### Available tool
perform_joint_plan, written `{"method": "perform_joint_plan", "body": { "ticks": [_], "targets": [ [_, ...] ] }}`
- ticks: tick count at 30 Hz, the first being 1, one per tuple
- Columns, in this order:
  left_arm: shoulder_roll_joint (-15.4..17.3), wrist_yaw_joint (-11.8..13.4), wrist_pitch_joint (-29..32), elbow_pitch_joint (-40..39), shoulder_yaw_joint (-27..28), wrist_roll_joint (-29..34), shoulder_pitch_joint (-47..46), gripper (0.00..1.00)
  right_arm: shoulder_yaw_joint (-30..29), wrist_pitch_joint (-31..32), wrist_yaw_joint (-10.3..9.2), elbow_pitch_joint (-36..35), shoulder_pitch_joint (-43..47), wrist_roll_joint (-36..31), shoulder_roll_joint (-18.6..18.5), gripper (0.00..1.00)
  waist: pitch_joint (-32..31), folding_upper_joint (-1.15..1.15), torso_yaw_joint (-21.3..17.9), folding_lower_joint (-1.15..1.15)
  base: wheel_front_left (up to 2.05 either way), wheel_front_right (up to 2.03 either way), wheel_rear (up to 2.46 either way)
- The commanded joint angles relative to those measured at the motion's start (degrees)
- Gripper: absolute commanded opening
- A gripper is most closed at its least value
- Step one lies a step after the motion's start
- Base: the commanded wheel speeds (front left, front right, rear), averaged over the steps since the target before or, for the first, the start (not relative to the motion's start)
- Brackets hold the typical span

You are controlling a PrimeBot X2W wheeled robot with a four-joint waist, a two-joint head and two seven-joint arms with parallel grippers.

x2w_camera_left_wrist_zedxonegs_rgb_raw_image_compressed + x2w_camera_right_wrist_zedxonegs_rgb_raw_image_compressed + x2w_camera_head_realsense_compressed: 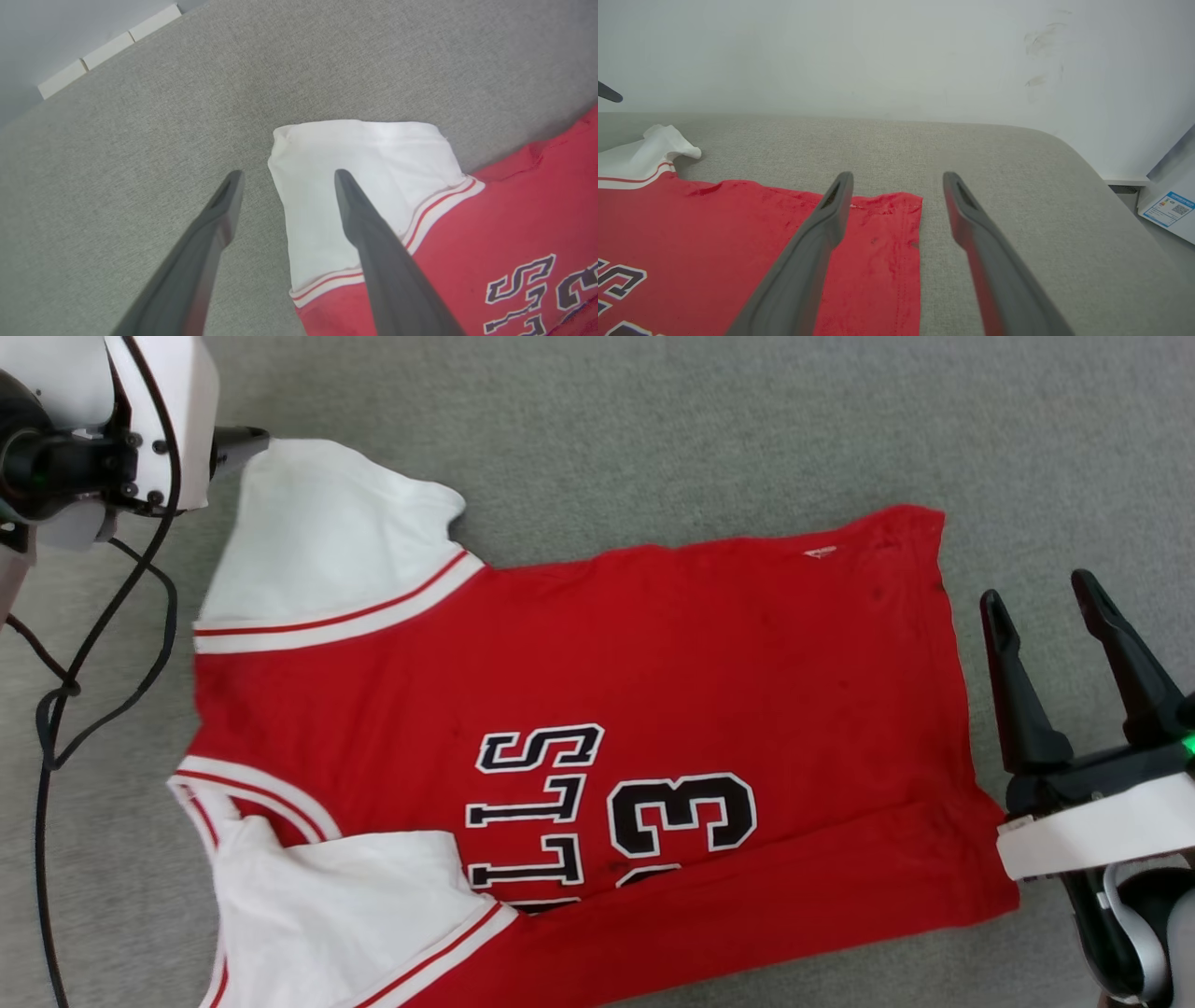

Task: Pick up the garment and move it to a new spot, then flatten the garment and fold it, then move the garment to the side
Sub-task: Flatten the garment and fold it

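From the head view the garment [653, 644] runs off the bottom edge, near sleeve [345, 915] and all, and the black lettering [537, 803] is half buried under that sleeve and a folded-over strip of red, so the digit next to the 3 is anyone's guess. The left gripper [241, 441] is mostly tucked behind its own pale wrist housing [159, 411] there, just a dark tip poking out. The tiny white tag [820, 553] near the hem and the label [1169, 208] on the box [1181, 172] cut off at the right wrist view's edge are too small to read.
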Motion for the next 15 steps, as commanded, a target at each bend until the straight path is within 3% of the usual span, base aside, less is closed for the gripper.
{"method": "perform_joint_plan", "body": {
  "ticks": [1, 9, 13, 14, 15],
  "targets": [
    [-0.30, 0.36, 1.20, 1.19, -0.61, 0.64, -1.04, 1.00, 0.66, -0.61, -0.02, 0.64, -1.51, 0.46, 0.57, 1.00, 3.57, 0.00, -2.77, -0.01, 0.00, 0.00, 0.00],
    [-0.37, 1.30, 3.64, 6.04, -2.70, 1.87, -0.54, 1.00, 1.61, -2.14, -0.03, 2.95, -3.41, 0.63, 0.89, 1.00, 6.06, 0.00, -4.28, -0.01, 0.00, 0.00, 0.00],
    [-0.39, 0.59, 5.19, 7.89, -4.26, 1.62, 1.47, 1.00, 1.48, -2.52, -0.03, 3.77, -3.88, 0.57, 0.55, 1.00, 6.23, 0.00, -4.12, -0.01, 0.00, 0.00, 0.00],
    [-0.65, 0.37, 5.13, 7.95, -4.36, 1.57, 1.67, 0.40, 1.23, -2.39, -0.03, 3.91, -4.02, 0.62, 0.34, 1.00, 6.13, 0.00, -3.87, -0.01, 0.00, 0.00, 0.00],
    [-0.86, 0.08, 5.00, 8.00, -4.27, 1.22, 1.89, 0.00, 1.18, -2.24, -0.02, 3.96, -4.33, 0.60, 0.12, 1.00, 5.95, 0.00, -3.64, -0.01, 0.00, 0.00, 0.00]
  ]
}}
